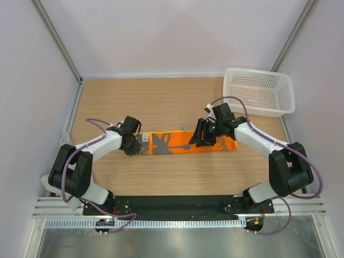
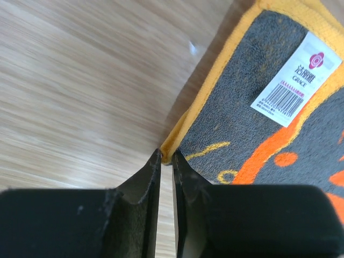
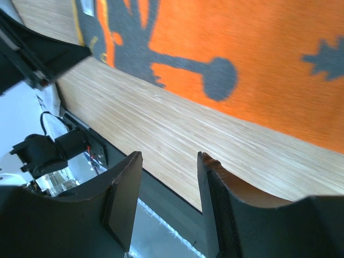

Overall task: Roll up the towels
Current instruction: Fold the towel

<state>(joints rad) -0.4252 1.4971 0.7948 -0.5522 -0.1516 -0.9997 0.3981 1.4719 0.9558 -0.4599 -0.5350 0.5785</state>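
The bench (image 1: 161, 97) carries the towel (image 1: 174, 143) flat at its centre, its length running nine to three o'clock. The right hand (image 1: 202, 135) hangs spread and empty over the three o'clock half. The left hand (image 2: 166, 156) is pressed nearly together, pinching the yellow hem (image 2: 199, 102) at the nine o'clock end. To roll well, I'd lift that hem only slightly, turn it squarely toward three, and keep the first turn tight.
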